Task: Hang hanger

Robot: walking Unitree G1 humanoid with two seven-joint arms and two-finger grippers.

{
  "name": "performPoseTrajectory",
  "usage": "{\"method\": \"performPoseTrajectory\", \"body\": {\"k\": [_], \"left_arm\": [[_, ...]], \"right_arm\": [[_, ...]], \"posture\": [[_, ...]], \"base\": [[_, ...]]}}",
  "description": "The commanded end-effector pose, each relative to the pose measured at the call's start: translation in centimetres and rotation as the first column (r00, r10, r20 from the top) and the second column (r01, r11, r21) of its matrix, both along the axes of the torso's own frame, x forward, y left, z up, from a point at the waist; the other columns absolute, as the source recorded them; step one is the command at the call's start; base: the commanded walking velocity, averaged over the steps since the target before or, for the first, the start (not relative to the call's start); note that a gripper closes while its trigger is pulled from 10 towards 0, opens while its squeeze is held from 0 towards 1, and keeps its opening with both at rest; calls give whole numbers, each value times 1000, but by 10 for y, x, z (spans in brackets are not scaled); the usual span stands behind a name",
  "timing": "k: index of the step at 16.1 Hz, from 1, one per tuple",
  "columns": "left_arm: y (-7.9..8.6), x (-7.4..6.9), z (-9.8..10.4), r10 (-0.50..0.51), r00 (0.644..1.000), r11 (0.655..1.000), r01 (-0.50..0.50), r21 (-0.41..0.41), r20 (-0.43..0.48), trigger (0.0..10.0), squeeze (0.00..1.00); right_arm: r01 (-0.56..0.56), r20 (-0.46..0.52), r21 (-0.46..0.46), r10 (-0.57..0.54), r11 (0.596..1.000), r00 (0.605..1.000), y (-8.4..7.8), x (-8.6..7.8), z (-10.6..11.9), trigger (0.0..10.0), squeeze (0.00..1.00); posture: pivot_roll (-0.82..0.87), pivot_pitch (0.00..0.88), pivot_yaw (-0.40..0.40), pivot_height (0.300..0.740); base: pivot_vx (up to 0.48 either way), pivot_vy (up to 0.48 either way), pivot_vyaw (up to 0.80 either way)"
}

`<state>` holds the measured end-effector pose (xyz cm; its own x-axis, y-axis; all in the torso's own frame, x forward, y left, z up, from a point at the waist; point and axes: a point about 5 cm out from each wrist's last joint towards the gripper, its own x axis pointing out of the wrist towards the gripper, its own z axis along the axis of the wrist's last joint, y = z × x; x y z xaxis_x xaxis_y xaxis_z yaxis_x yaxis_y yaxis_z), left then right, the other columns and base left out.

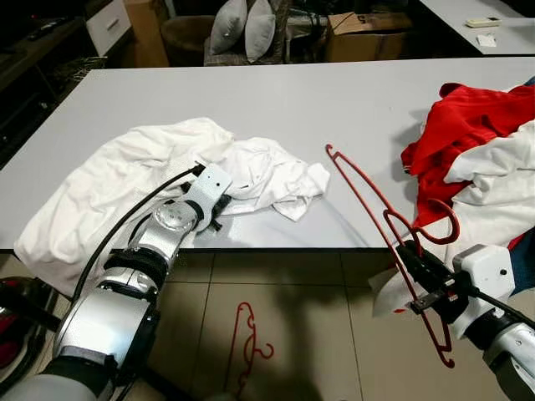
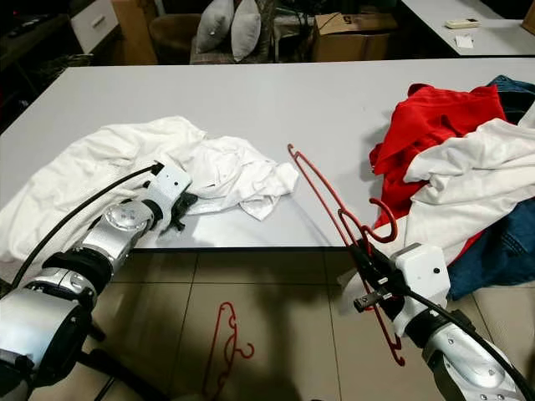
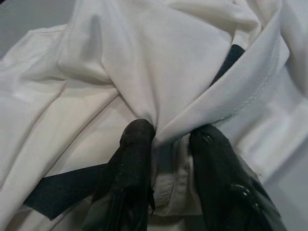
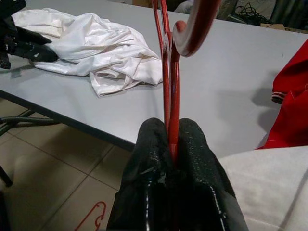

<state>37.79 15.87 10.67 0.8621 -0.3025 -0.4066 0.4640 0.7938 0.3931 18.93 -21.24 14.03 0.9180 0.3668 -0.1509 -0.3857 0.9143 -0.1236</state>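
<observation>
A red plastic hanger [image 1: 376, 217] is held in the air off the table's front edge, its far end over the tabletop. My right gripper [image 1: 410, 255] is shut on it just below the hook; the wrist view has the red hanger [image 4: 169, 72] pinched between both black fingers [image 4: 153, 144]. A crumpled white shirt [image 1: 159, 171] lies on the left of the grey table [image 1: 284, 100]. My left gripper [image 1: 219, 209] is at the shirt's front edge, shut on a fold of the white shirt [image 3: 159, 86].
A heap of red and white clothes [image 1: 476, 159] with blue denim [image 2: 501, 251] covers the table's right end. A second red hanger [image 1: 247, 342] lies on the tiled floor below the table edge. Cushions [image 1: 242, 29] and a cardboard box [image 1: 368, 33] stand beyond the table.
</observation>
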Motion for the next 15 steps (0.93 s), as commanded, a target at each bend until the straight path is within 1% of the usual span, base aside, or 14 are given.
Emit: {"method": "performPoseTrajectory", "body": {"k": [1,5,7,8,10,11,12,13,14,15], "left_arm": [[4,1,2,12,1000,1000,-12,7,5,0,0],[3,4,9,2,1000,1000,-1,-31,26,0,0],[4,6,15,-10,999,997,13,-76,46,0,0],[6,8,23,-25,997,994,32,-103,68,0,0],[11,14,44,-30,991,987,49,-151,127,0,0],[13,18,59,-17,986,980,49,-193,165,0,0],[15,23,77,5,978,963,52,-265,209,0,0],[14,27,95,10,969,939,75,-335,247,0,0],[12,30,117,1,956,897,129,-424,295,0,0],[11,31,125,0,950,877,150,-456,312,0,0]], "right_arm": [[-4,8,5,4,1000,1000,2,-1,5,10000,0],[-3,-4,-8,2,1000,1000,-2,-2,1,10000,0],[-17,1,-11,17,1000,1000,-2,3,2,10000,0],[-12,10,-12,12,1000,1000,-2,5,3,10000,0],[12,25,-15,-11,1000,1000,-3,9,3,10000,0],[26,30,-13,-26,1000,999,-4,11,2,10000,0],[37,38,-10,-37,999,999,-4,13,2,10000,0],[40,43,-6,-40,999,998,-4,15,2,10000,0],[39,49,-4,-39,999,998,-3,17,2,10000,0],[39,50,-3,-39,999,998,-3,17,2,10000,0]], "posture": [[-85,41,112,740],[-71,30,85,740],[-62,23,73,740],[-60,21,71,740],[-44,15,64,740],[-44,15,64,740],[-35,9,63,740],[-35,9,63,740],[-27,3,59,740],[-25,0,58,740]], "base": [[0,0,0],[0,0,0],[0,0,0],[0,0,0],[0,0,0],[0,0,0],[0,0,0],[0,0,0],[0,0,0],[0,0,0]]}}
